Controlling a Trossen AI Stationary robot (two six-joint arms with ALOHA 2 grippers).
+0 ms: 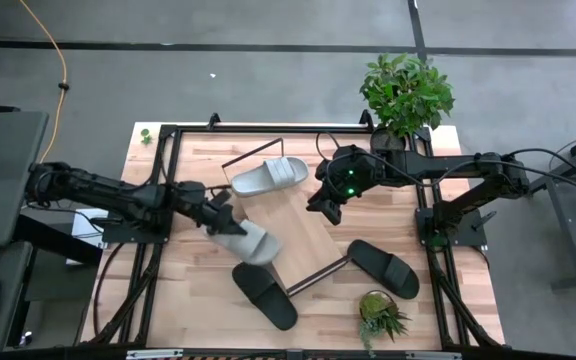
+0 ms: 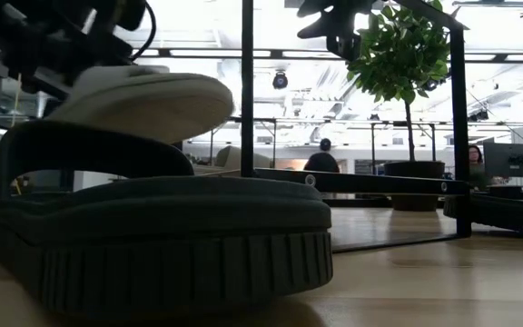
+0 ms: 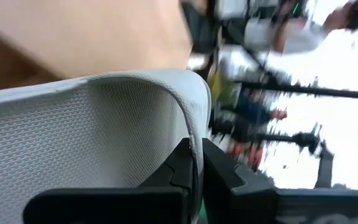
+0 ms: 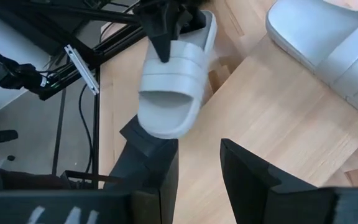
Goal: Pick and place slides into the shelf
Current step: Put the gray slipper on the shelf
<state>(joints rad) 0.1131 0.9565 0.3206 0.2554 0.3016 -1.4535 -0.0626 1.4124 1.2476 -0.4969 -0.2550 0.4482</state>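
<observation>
My left gripper [image 1: 220, 216] is shut on a light grey slide [image 1: 247, 241] and holds it above the table near the shelf's left side; the right wrist view also shows this slide [image 4: 171, 81]. The other grey slide [image 1: 269, 177] lies sole-down on the far end of the shelf [image 1: 313, 232], a light-wood board set diagonally with black rod frames at both ends. Two black slides lie on the tabletop, one [image 1: 264, 295] near the front and one [image 1: 383, 267] to the right. My right gripper [image 1: 326, 206] hovers open over the shelf's right side [image 4: 201, 171]. My left gripper pinches the grey slide's raised rim at the heel end [image 3: 196, 140] between its two fingers [image 3: 180, 167]. The fingers reach it from the table's left [image 4: 166, 28]. The slide is lifted clear, its toe end [image 4: 161, 124] pointing toward the near right.
A tall potted plant [image 1: 406, 92] stands at the far right corner and a small plant [image 1: 379, 314] at the near right. Black frame rails [image 1: 158, 190] run along both sides of the table. In the low view a black slide [image 2: 152, 232] fills the foreground; people sit in the room behind.
</observation>
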